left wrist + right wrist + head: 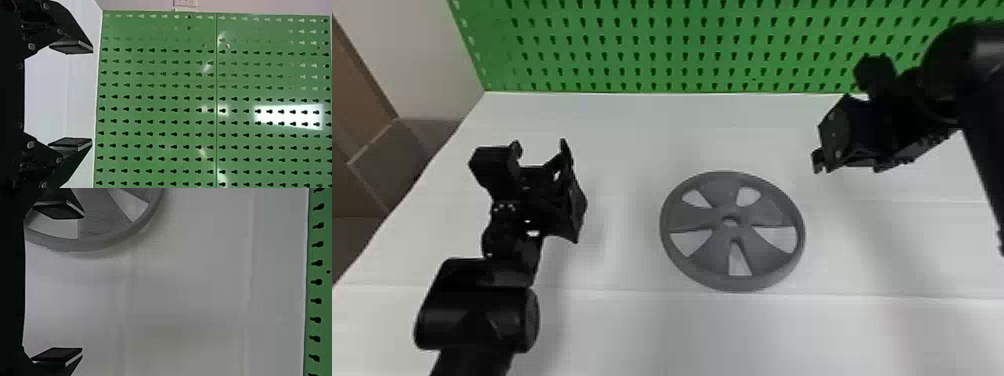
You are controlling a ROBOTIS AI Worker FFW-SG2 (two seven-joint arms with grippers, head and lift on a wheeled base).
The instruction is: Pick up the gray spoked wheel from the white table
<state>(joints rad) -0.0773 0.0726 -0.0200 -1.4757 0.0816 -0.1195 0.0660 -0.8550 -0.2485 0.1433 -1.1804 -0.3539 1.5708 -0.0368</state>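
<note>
The white table (642, 330) is seen in the head view, and the gray spoked wheel (757, 260) is borne flat upon it.

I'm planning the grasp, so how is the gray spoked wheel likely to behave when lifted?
The gray wheel will probably stay stiff, since its broad spokes join a continuous rim. It seems fairly light for its width, given the five openings cut through it. Lying flat, it looks unlikely to roll, though gripping one side of the rim may let the far side sag.
</note>
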